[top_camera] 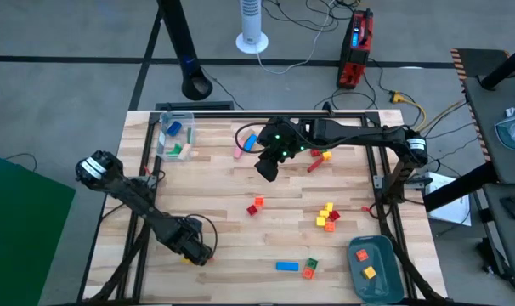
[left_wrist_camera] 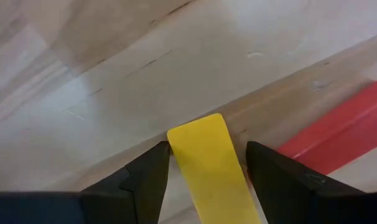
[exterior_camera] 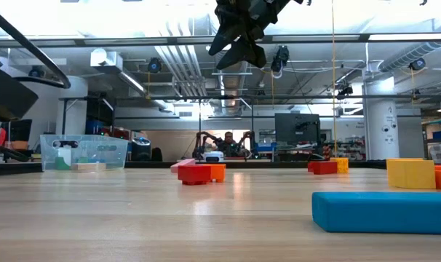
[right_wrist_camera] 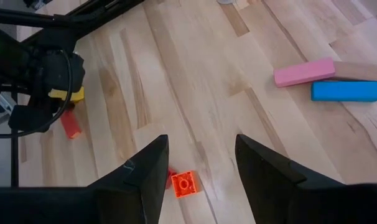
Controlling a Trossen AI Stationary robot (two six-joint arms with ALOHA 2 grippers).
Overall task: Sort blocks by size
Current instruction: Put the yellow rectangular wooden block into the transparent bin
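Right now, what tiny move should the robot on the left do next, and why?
Probably close the left claw. A yellow block already lies between its open fingers on the table, with gaps on both sides, so squeezing looks like the step before lifting.

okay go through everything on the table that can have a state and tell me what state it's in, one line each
left gripper: low at the near left of the table, fingers either side of a yellow bar, contact not clear
yellow bar: flat on the table beside a red bar
right gripper: raised above the table, open, empty
clear plastic box: upright, no lid, a few blocks inside
grey-blue tray: flat, holding an orange and a yellow block
blue bar: lying flat, loose
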